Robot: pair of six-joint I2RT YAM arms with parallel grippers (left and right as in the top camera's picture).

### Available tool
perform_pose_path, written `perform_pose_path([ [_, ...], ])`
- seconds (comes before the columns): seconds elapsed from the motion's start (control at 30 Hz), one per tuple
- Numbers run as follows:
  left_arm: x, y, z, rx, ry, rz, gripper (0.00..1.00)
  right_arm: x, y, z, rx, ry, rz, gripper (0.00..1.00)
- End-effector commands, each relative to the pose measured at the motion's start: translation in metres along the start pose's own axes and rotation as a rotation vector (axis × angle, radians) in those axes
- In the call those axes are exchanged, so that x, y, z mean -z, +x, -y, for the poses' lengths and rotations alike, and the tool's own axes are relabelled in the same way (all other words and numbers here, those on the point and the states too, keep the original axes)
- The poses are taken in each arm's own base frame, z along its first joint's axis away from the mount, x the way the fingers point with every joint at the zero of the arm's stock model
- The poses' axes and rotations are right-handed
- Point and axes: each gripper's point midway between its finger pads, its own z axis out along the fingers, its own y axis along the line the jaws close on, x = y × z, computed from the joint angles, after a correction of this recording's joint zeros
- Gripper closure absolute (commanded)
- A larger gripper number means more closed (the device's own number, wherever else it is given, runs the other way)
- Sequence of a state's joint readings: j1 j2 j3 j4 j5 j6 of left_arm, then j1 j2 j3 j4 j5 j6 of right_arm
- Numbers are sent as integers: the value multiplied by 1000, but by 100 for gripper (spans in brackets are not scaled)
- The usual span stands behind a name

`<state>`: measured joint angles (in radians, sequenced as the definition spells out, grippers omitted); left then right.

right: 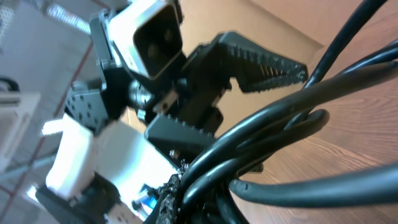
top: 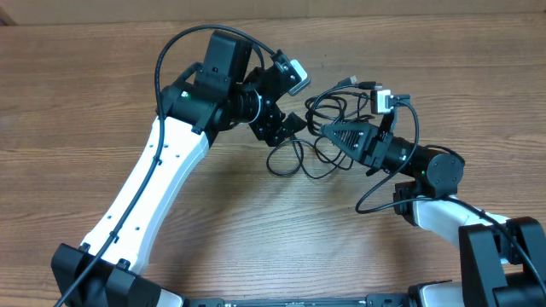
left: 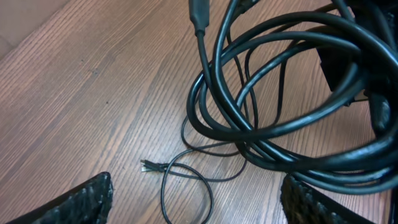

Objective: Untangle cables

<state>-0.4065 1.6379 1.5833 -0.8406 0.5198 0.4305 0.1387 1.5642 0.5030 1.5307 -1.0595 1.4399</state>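
Cables (left: pixel 267 134) are bunched in loops above the bench (top: pixel 256 222); some strands are clamped in the closed right gripper (top: pixel 334 132), while the left gripper (top: pixel 288 130) is spread wide, empty, just beside them.

Had white links (top: pixel 153 179) and black joints (top: pixel 209 98); carried thick black arm cables (top: pixel 159 68); bore ribbed black fingers (left: pixel 78 202) and white-faced cameras (top: pixel 296 77).

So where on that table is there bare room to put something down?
Bare wood shows left of the left arm, in the front middle between it and the right arm, and at the far right corner of the table. The centre is crowded: the cables bunch there, with the left gripper and the right gripper both at them.
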Motion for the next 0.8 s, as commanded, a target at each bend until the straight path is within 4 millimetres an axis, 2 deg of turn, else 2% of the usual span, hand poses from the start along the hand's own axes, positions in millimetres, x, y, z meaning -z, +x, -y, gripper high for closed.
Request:
perform_pose_path([
  [0.0,5,-5,-8,-41,-7,26,16,-1,25,-15,183,-53,-148,96],
  [0.17,11,-1,-15,-36,-14,29,16,1,37,-15,261,-69,-222,96],
  [0.33,20,5,-2,-145,23,11,16,2,42,-14,331,-78,-247,93],
  [0.53,33,9,9,-280,32,-3,14,2,42,-9,315,-67,-249,92],
  [0.67,38,9,13,-303,34,-3,15,2,41,-9,315,-66,-245,92],
  [0.77,42,10,16,-322,34,-4,19,2,41,-9,316,-66,-244,92],
])
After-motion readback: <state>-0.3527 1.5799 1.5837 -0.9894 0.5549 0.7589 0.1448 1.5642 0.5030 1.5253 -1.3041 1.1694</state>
